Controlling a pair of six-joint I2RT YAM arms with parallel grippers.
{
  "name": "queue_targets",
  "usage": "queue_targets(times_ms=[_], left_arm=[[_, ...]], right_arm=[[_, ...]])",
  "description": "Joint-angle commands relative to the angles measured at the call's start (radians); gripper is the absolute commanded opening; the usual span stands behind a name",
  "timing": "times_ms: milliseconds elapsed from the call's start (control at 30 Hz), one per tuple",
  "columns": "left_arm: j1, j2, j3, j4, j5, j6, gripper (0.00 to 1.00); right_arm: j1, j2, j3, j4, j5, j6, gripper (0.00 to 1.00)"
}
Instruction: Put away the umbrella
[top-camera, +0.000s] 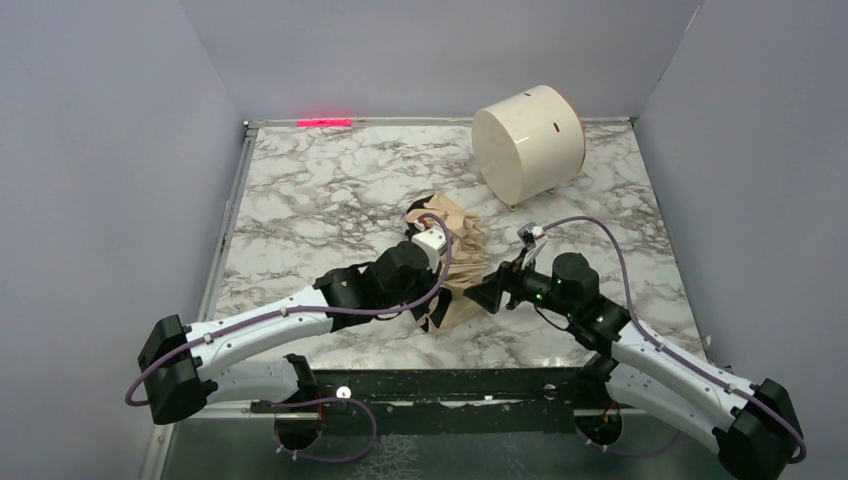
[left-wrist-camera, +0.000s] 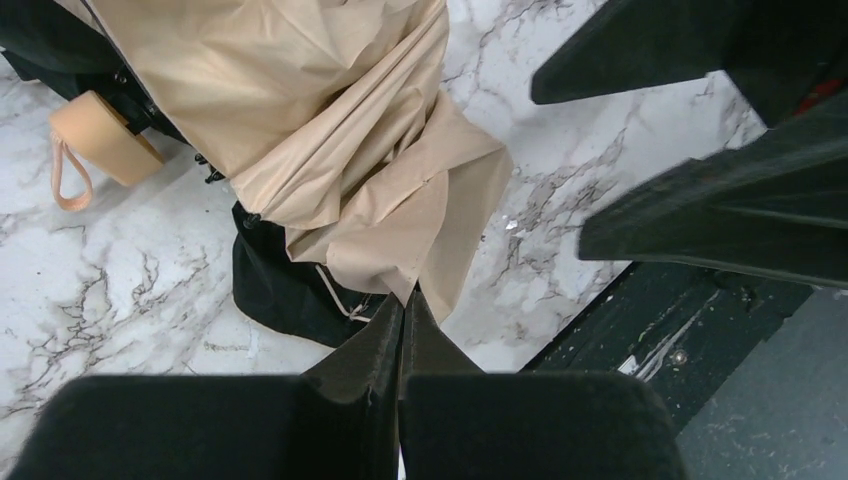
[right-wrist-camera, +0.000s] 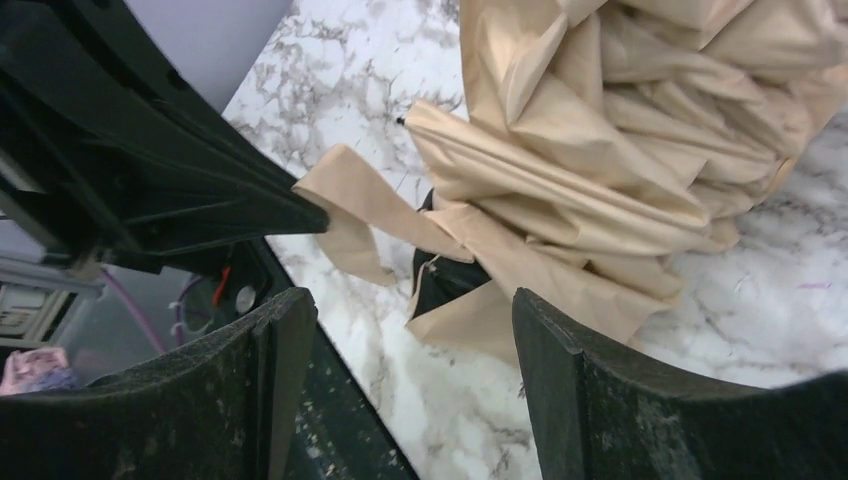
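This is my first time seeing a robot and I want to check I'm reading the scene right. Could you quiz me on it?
1. True or false: the left hand pinches the umbrella fabric.
2. Where is the white drum? A on the umbrella; B beyond it, far right; C at the near edge.
3. Fill in: the right hand is ____.
Key: 1 true; 2 B; 3 open.

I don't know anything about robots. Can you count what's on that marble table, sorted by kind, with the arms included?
Beige umbrella: 1
White drum: 1
Robot arms: 2 (left arm, right arm)
Total: 4
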Motion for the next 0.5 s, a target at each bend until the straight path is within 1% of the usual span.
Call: queue_targets(times_ms=[0, 67, 133, 200, 267, 333, 367, 400, 467], left_arm=[[-0.007, 0.005, 0.065, -0.032, 0.016, 0.022, 0.0], [-0.007, 0.011, 0.076, -0.037, 0.014, 0.03, 0.0], [-0.007, 0.01, 0.085, -0.044, 0.005, 0.035, 0.0], [-0.007, 0.009, 0.094, -0.049, -0.002, 0.042, 0.0], [-0.007, 0.008, 0.106, -0.056, -0.004, 0.05, 0.0], [-0.006, 0.014, 0.114, -0.062, -0.004, 0.056, 0.0], [-0.006, 0.015, 0.118, -0.065, -0.004, 0.059, 0.0], [-0.007, 0.018, 0.12, -0.066, -0.003, 0.061, 0.0], [-0.006, 0.021, 0.121, -0.068, 0.0, 0.065, 0.0]], right_arm=[[0.005, 0.037, -0.053, 0.29, 0.038, -0.164, 0.75], [0.005, 0.027, -0.093, 0.403, 0.024, -0.224, 0.74], [0.005, 0.01, -0.147, 0.531, -0.032, -0.307, 0.73], [0.005, -0.006, -0.189, 0.614, -0.061, -0.365, 0.72], [0.005, 0.004, -0.215, 0.696, -0.075, -0.341, 0.71], [0.006, 0.026, -0.209, 0.725, -0.073, -0.26, 0.69], [0.006, 0.038, -0.196, 0.713, -0.073, -0.234, 0.66], [0.005, 0.049, -0.182, 0.7, -0.093, -0.233, 0.66], [0.005, 0.067, -0.175, 0.699, -0.156, -0.286, 0.65]])
